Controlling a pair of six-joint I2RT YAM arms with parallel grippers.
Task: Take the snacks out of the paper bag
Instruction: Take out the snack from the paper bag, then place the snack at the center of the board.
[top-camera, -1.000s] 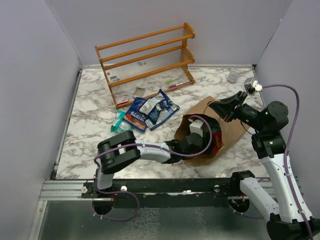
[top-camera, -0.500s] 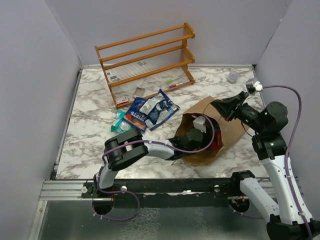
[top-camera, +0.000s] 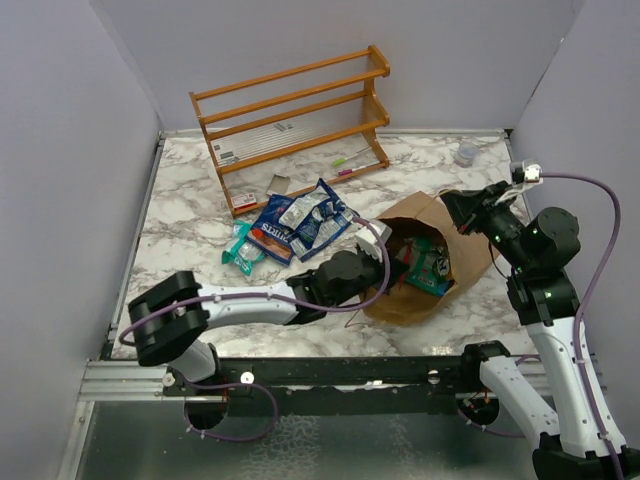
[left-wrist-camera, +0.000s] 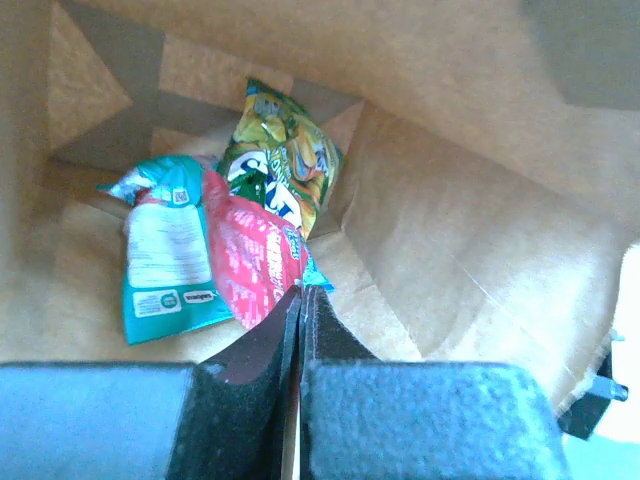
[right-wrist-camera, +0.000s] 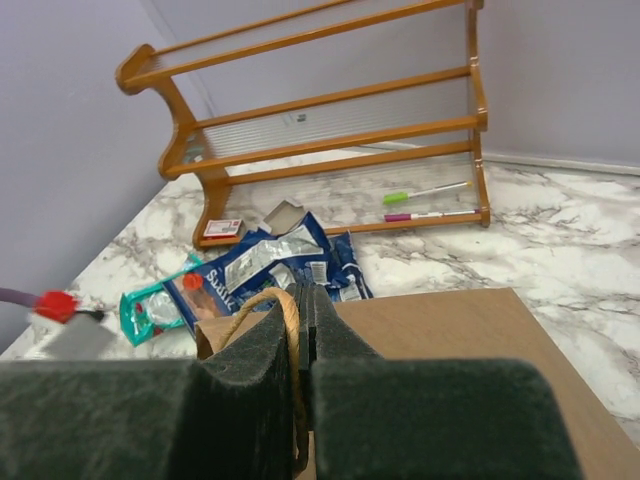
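The brown paper bag (top-camera: 468, 258) lies on its side with its mouth facing left. My right gripper (top-camera: 466, 208) (right-wrist-camera: 303, 290) is shut on its twisted handle (right-wrist-camera: 250, 302), holding the top edge (right-wrist-camera: 450, 330) up. My left gripper (top-camera: 375, 262) (left-wrist-camera: 300, 290) sits at the mouth, shut, its tips pinching the near corner of a red snack packet (left-wrist-camera: 255, 250). A teal packet (left-wrist-camera: 160, 260) (top-camera: 430, 268) and a yellow-green one (left-wrist-camera: 280, 170) lie deeper on the bag floor (left-wrist-camera: 460, 240). Several blue-and-white snacks (top-camera: 300, 222) (right-wrist-camera: 275, 255) and a teal one (top-camera: 240, 245) (right-wrist-camera: 150, 308) lie on the table.
A wooden two-shelf rack (top-camera: 295, 115) (right-wrist-camera: 330, 130) stands at the back, with a green marker (right-wrist-camera: 425, 192) and a pink pen (right-wrist-camera: 430, 215) on its bottom shelf. A small red-and-white card (top-camera: 244, 201) (right-wrist-camera: 222, 228) lies by its foot. A small clear cup (top-camera: 466, 153) sits back right.
My left gripper closed and rose at the bag's mouth. My right gripper shifted right with the handle, and the packets inside came into the top view.
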